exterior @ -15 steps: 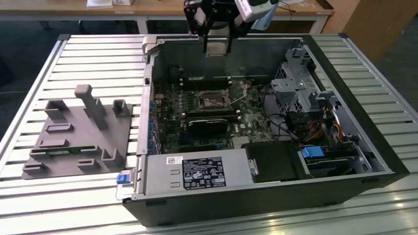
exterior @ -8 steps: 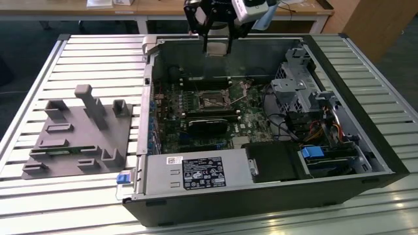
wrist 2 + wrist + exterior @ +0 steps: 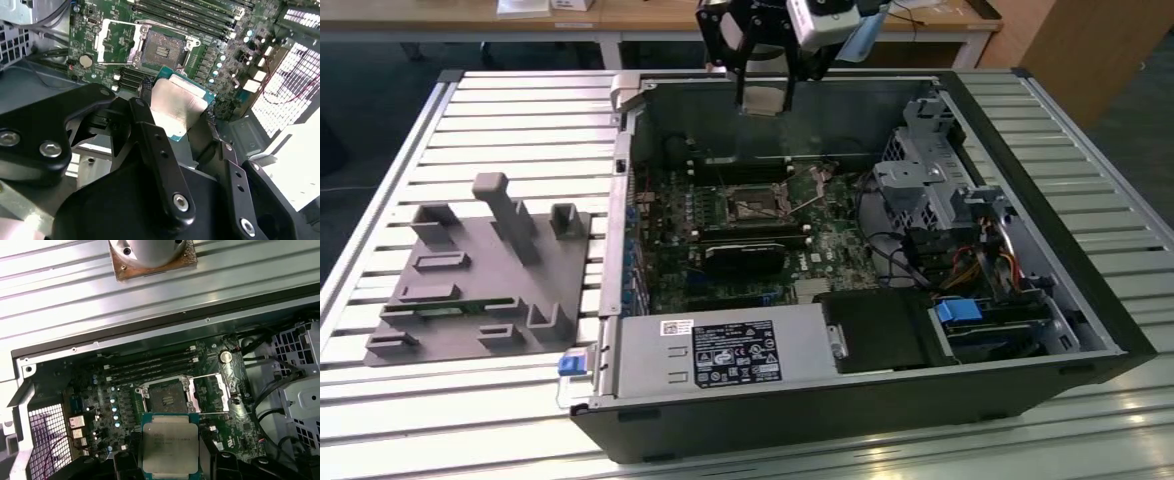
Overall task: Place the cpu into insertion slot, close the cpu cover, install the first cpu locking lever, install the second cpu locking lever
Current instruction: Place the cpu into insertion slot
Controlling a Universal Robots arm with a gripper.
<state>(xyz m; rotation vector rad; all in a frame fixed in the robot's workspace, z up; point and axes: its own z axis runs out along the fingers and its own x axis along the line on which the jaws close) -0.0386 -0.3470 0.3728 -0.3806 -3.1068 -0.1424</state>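
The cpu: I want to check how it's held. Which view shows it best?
The first wrist view: the cpu faces the camera, its top nearly whole. The second wrist view shows it tilted, partly hidden by the gripper. In the exterior view it is too small to tell.

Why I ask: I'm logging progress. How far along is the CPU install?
The pick-up is finished. The hand grips the cpu above the motherboard; the insertion slot sits empty and the cpu cover lies flipped open beside it. Inserting the cpu and closing the cover remain.
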